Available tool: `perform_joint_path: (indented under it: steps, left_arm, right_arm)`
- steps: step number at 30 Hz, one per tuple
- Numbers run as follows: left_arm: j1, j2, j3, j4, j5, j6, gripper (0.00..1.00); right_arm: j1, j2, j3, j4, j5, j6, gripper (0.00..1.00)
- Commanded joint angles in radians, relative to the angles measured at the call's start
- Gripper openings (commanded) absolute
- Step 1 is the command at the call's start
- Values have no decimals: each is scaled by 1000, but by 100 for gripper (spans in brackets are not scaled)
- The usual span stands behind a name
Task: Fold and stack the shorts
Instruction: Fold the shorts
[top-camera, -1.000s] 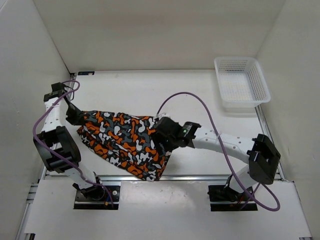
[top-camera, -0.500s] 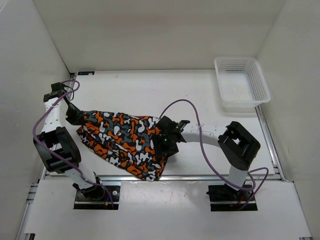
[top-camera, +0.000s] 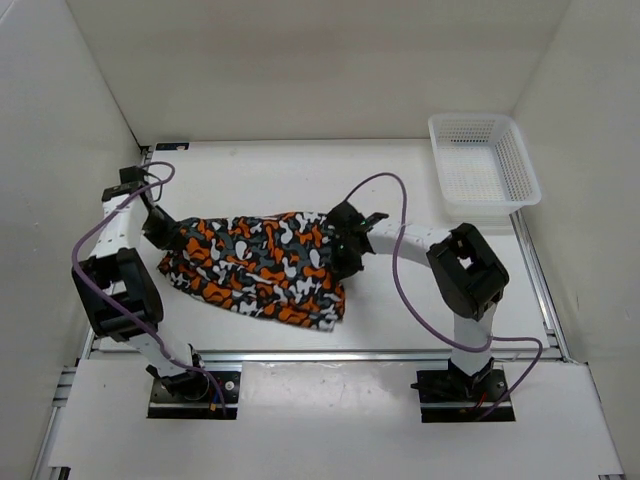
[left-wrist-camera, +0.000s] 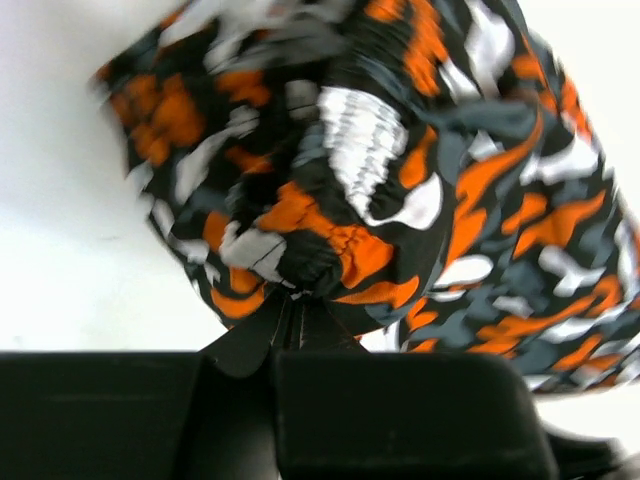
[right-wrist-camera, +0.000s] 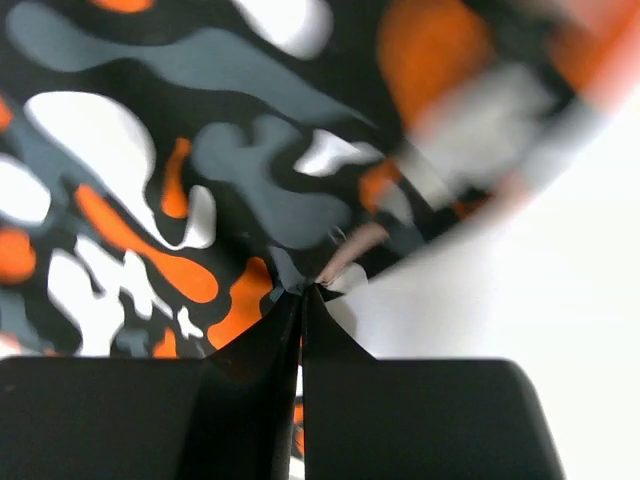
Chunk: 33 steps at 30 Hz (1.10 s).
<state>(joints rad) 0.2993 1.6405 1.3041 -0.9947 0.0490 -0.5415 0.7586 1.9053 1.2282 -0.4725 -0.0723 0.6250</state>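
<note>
Item: the shorts. They stretch between our left gripper and right gripper, each clamped on a pinch of fabric edge, over the surface.
Handling, as we judge: light, limp, prone to sag; best held at waistband or hem.
Unclear: drawstring and leg openings; both wrist views are blurred.

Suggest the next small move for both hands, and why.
Probably lift both hands slightly and draw them apart. The left hand and right hand are each shut on opposite ends of the shorts, which lie rumpled between them, not yet flat enough to fold.
</note>
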Motion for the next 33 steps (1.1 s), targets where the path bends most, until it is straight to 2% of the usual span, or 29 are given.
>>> perform_joint_path:
  steps: [1, 4, 7, 8, 9, 11, 12, 13, 14, 17, 18, 19, 20, 22, 23, 24, 25, 26, 27, 28, 29, 30, 31, 33]
  left_arm:
    - [-80, 59, 58, 47, 80, -32, 10]
    - [-132, 143, 151, 47, 104, -44, 10]
    - [-157, 174, 239, 25, 104, -32, 10]
    - [-166, 185, 279, 16, 104, 4, 10]
    - [-166, 185, 296, 2, 89, 21, 10]
    - [-177, 194, 310, -25, 72, 57, 10]
    - [-177, 194, 322, -39, 72, 101, 11]
    - [-177, 194, 322, -50, 72, 119, 18]
    - [-177, 203, 331, -59, 72, 133, 36]
    - [-177, 194, 331, -59, 81, 155, 68]
    - [-187, 194, 343, -59, 81, 164, 86]
    - [-187, 194, 343, -74, 59, 164, 91]
    - [-187, 194, 353, -74, 49, 164, 93]
    - [-187, 182, 336, -85, 32, 164, 89]
    - [-187, 182, 321, -85, 20, 164, 77]
    - [-187, 167, 301, -69, 20, 155, 56]
    - [-187, 157, 258, -59, 11, 144, 38]
    - [-187, 157, 239, -42, 11, 144, 23]
    - [-187, 157, 222, -30, 11, 135, 23]
    - [-187, 171, 190, -12, 31, 135, 24]
    - [-187, 180, 175, 11, 69, 135, 29]
    - [-187, 180, 166, 54, 87, 135, 44]
    - [-187, 209, 165, 54, 110, 135, 50]
    - [-187, 232, 179, 67, 111, 135, 61]
  right_arm:
    - [-120, 66, 62, -107, 290, -105, 0]
    - [-215, 89, 183, -156, 359, -160, 0]
    - [-291, 29, 249, -176, 313, -182, 0]
    - [-323, 2, 258, -176, 231, -191, 33]
    - [-332, -58, 258, -176, 203, -191, 54]
    - [-332, -122, 231, -176, 203, -191, 79]
    - [-332, -174, 220, -176, 203, -179, 86]
    - [-332, -196, 205, -176, 203, -179, 88]
    - [-332, -218, 189, -176, 203, -168, 90]
    - [-332, -297, 97, -166, 194, -133, 91]
    - [-332, -331, 50, -152, 193, -133, 90]
    - [-341, -347, 28, -152, 193, -120, 90]
    - [-341, -360, 10, -152, 193, -120, 90]
    - [-352, -400, -48, -152, 212, -82, 79]
    - [-369, -429, -70, -152, 198, -68, 75]
    - [-380, -443, -91, -129, 172, -59, 63]
    - [-398, -456, -142, -117, 142, -50, 48]
    - [-407, -466, -163, -107, 111, -50, 43]
    - [-416, -476, -183, -98, 74, -7, 42]
    - [-426, -491, -231, -83, 57, 11, 48]
    - [-426, -515, -260, -56, 31, 25, 59]
    - [-426, -526, -289, -1, 7, 44, 69]
    - [-436, -526, -333, 24, -50, 73, 77]
    - [-436, -537, -357, 60, -92, 96, 82]
